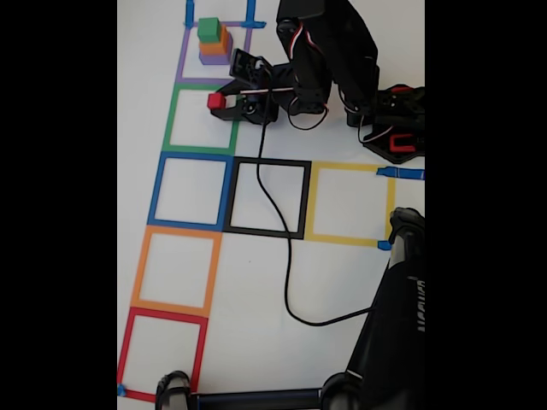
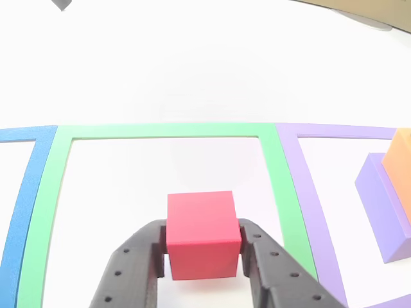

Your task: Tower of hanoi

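Observation:
In the fixed view a stack of cubes stands in the purple taped square: the purple cube [image 1: 214, 57] at the bottom, the orange cube [image 1: 216, 43] on it, the green cube [image 1: 208, 30] on top. The red cube [image 1: 215, 101] sits between the fingers of my black gripper [image 1: 217, 102], over the green taped square [image 1: 202, 120]. In the other view the gripper [image 2: 203, 253] is shut on the red cube [image 2: 201, 232], with a black finger against each side. The purple cube [image 2: 387, 212] and orange cube [image 2: 400, 156] show at the right edge.
Blue [image 1: 191, 190], black [image 1: 267, 198], yellow [image 1: 350, 205], orange [image 1: 174, 269] and red [image 1: 162, 350] taped squares mark the white table. A black cable [image 1: 286, 256] runs from the arm across the black square. A dark tripod [image 1: 397, 316] stands at the lower right.

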### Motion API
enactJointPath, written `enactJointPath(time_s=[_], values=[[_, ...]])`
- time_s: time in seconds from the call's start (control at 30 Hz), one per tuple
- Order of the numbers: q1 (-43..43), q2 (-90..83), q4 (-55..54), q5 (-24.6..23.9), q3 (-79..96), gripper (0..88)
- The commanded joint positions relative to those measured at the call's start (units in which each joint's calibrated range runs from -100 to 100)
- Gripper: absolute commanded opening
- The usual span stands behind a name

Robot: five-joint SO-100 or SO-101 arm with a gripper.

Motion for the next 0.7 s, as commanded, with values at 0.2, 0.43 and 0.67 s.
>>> enactJointPath(time_s=[0.2,0.43,0.67], values=[[-2.44,7.63,-3.82,0.72,-7.41,5.5],[-3.59,8.59,-4.39,0.72,-7.13,9.6],[-3.39,8.68,-4.63,0.72,-7.13,18.6]])
